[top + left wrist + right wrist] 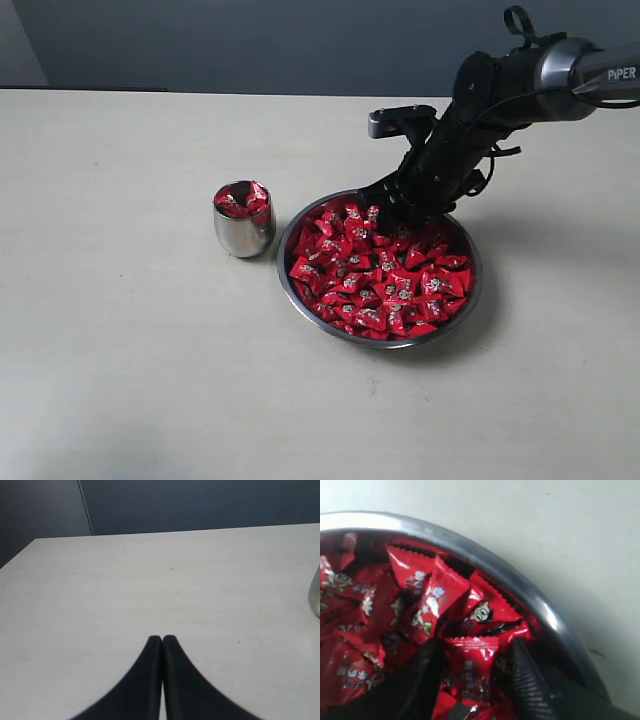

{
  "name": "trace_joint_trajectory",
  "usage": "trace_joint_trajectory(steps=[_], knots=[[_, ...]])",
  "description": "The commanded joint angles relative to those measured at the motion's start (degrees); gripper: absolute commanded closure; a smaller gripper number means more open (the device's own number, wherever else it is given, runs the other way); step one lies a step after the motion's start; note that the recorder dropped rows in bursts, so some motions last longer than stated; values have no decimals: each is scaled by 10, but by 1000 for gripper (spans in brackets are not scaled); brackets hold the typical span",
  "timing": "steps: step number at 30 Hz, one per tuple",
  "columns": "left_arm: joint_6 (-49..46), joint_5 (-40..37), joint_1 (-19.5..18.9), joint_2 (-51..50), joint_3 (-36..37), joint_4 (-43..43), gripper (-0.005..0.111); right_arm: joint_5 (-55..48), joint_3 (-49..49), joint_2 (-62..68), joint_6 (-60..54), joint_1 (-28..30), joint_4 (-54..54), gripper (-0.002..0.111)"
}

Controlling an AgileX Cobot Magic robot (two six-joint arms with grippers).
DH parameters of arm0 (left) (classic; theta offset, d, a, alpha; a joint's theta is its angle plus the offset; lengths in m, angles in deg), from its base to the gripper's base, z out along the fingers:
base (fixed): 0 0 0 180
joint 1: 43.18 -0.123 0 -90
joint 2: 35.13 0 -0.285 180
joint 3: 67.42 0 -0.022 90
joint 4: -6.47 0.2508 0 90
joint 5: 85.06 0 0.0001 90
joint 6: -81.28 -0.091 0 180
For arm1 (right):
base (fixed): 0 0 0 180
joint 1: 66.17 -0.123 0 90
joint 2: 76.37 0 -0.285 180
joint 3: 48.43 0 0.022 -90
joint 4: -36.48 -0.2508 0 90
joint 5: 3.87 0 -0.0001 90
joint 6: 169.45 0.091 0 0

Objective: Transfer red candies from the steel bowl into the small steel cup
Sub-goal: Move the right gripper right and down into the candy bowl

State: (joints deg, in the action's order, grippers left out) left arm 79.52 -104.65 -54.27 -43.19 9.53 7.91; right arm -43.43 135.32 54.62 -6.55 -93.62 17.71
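The steel bowl (284,250) sits right of centre, heaped with red candies (385,275). My right gripper (400,212) dips into the bowl's far side. In the right wrist view the gripper (474,647) is open, its black fingers (525,680) pushed into the pile on either side of one red candy (469,670), close to the bowl's rim (520,587). The small steel cup (243,232) stands upright just left of the bowl with a few red candies (243,200) in it. My left gripper (162,639) is shut and empty above bare table, with the cup's edge (315,595) at the side of its view.
The pale table (120,330) stretches wide to the left and in front of the bowl. A dark wall (250,40) runs behind the table's far edge. The right arm (520,80) reaches in from the upper right.
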Motion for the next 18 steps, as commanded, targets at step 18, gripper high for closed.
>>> trace_joint_trajectory(steps=[18], knots=[[1,4,4,3,3,1,106,-30,10,-30,-3,0,2,104]])
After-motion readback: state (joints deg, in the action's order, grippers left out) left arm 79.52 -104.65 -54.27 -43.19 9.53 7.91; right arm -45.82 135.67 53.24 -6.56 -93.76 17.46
